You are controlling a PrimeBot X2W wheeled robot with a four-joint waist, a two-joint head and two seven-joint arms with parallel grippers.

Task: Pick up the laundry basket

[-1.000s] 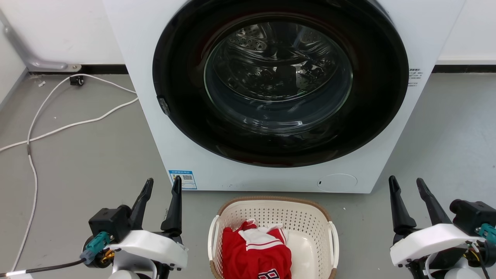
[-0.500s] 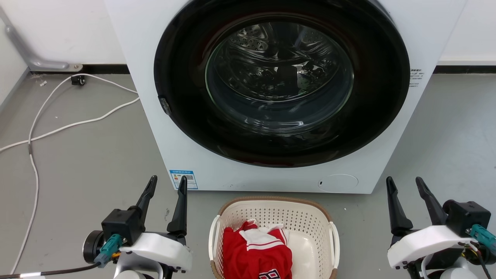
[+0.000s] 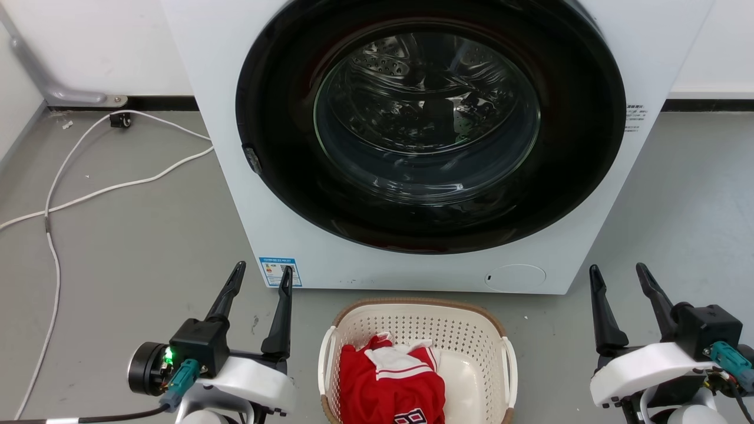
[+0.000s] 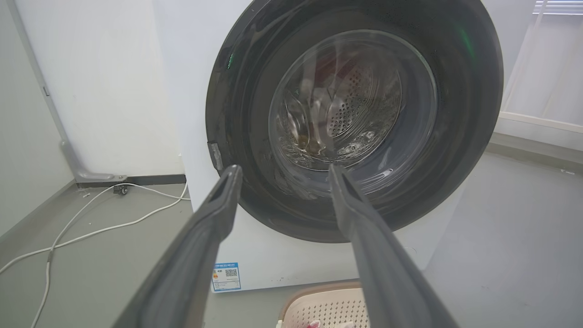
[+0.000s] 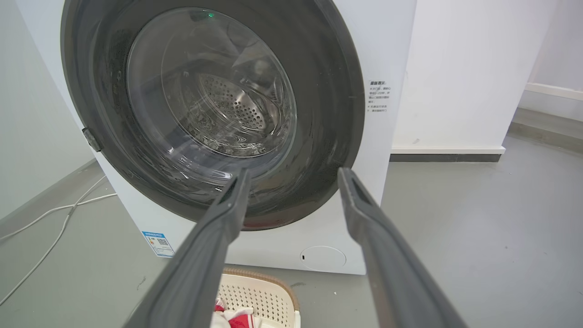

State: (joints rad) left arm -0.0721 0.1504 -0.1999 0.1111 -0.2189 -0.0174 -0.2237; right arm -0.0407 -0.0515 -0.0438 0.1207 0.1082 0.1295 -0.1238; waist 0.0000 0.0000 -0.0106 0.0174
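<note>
The laundry basket stands on the grey floor at the bottom centre of the head view, cream with perforated walls, a brown rim and white side handles; a red and white garment lies inside. Its far rim also peeks into the left wrist view and the right wrist view. My left gripper is open, to the left of the basket and apart from it. To the basket's right, my right gripper is open too, holding nothing. Both point toward the washing machine.
A white washing machine with a large dark round door, shut, stands just behind the basket. White cables trail over the floor at the left, near a wall corner. Open grey floor lies on both sides of the machine.
My left gripper has shifted right toward the basket and a little up. The right gripper has barely moved. The basket has stayed in place.
</note>
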